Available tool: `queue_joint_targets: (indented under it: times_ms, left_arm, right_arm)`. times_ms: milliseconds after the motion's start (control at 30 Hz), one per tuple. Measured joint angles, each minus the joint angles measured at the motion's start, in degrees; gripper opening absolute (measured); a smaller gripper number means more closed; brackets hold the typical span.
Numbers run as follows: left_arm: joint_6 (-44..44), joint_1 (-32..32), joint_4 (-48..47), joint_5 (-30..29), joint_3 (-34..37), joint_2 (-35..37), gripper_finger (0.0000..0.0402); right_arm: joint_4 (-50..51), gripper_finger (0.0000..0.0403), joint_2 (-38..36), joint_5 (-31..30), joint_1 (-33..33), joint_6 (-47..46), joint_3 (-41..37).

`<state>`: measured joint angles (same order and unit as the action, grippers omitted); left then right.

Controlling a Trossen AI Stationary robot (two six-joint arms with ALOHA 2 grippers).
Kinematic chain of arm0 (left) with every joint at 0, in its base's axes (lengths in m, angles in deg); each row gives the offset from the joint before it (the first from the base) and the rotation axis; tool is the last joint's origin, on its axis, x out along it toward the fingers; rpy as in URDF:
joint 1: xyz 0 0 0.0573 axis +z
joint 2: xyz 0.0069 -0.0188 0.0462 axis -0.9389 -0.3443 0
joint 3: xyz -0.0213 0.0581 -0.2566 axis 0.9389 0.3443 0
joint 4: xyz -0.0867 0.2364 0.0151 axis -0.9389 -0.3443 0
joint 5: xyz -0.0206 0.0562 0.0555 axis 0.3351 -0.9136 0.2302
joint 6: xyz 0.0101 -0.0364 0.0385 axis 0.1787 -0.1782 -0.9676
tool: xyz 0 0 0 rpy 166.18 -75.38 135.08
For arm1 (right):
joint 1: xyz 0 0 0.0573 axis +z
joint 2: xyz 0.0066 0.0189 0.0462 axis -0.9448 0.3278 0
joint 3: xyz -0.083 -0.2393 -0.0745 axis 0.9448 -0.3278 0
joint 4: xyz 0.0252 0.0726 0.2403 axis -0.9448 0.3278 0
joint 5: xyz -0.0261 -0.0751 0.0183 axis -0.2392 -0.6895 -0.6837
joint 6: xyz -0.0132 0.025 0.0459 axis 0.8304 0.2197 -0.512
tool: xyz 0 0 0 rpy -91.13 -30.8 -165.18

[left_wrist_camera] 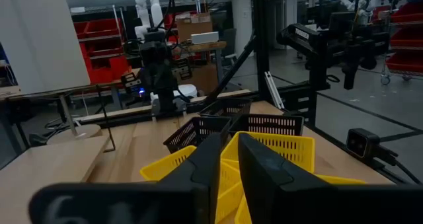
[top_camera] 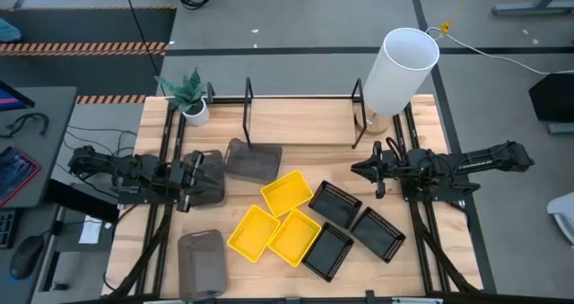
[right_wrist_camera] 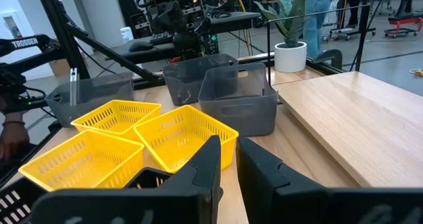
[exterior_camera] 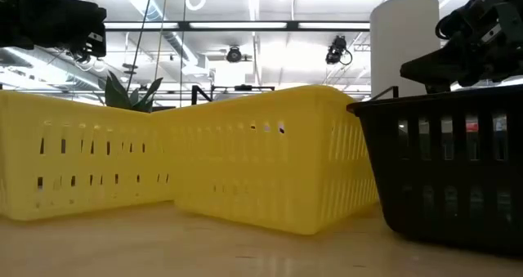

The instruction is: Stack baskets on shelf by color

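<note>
baskets [top_camera: 289, 221] sit loose mid-table, shelf [top_camera: 300, 98] bare at back; my left gripper [top_camera: 190, 180] over grey basket [top_camera: 204, 178] and right gripper [top_camera: 377, 168] both nearly closed, empty, so crowded neighbours may snag.

Robotics lab, red storage bins [left_wrist_camera: 109, 49], white robot arm [left_wrist_camera: 147, 6], taped floor

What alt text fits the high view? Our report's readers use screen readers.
Nine baskets lie loose on a wooden table: three yellow baskets mid-table, three black baskets right of them, three grey baskets left. The empty shelf stands behind, one arm at each side.
</note>
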<state>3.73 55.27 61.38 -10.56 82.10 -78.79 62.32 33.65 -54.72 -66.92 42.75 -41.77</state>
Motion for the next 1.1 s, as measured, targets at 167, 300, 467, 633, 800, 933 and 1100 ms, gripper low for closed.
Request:
queue_joint_targets:
  times_ms: [167, 300, 467, 633, 800, 933, 1100]
  left_arm:
    - [0.00, 0.00, 0.00, -0.01, 0.01, 0.02, 0.0055]
    - [0.01, 0.00, 0.00, 0.00, 0.01, 0.02, 0.0059]
    - [-0.01, -0.01, 0.00, 0.00, 0.01, 0.01, 0.0065]
    - [-0.01, -0.01, 0.00, 0.01, 0.01, 0.00, 0.0065]
    - [0.00, -0.02, 0.00, 0.00, -0.01, 0.02, 0.0059]
    - [0.00, -0.02, 0.00, -0.01, 0.01, 0.00, 0.0058]
    - [-0.01, -0.02, 0.00, -0.01, 0.01, 0.01, 0.0065]
  right_arm:
    - [0.01, 0.0055, 0.00, 0.00, 0.00, 0.00, 0.00]
    - [-0.01, 0.0055, -0.01, 0.00, -0.01, 0.00, 0.01]
    - [-0.01, 0.0055, -0.01, 0.00, -0.02, 0.00, 0.00]
    - [-0.01, 0.0055, 0.00, -0.24, -0.04, 1.23, 0.00]
    - [-3.19, 0.0055, -0.01, -7.01, -0.07, 4.30, 0.00]
    - [-10.56, 0.0055, 0.00, -12.72, -0.07, 5.80, 0.00]
    - [-19.90, 0.0055, -0.01, -20.46, -1.24, -2.09, 0.02]
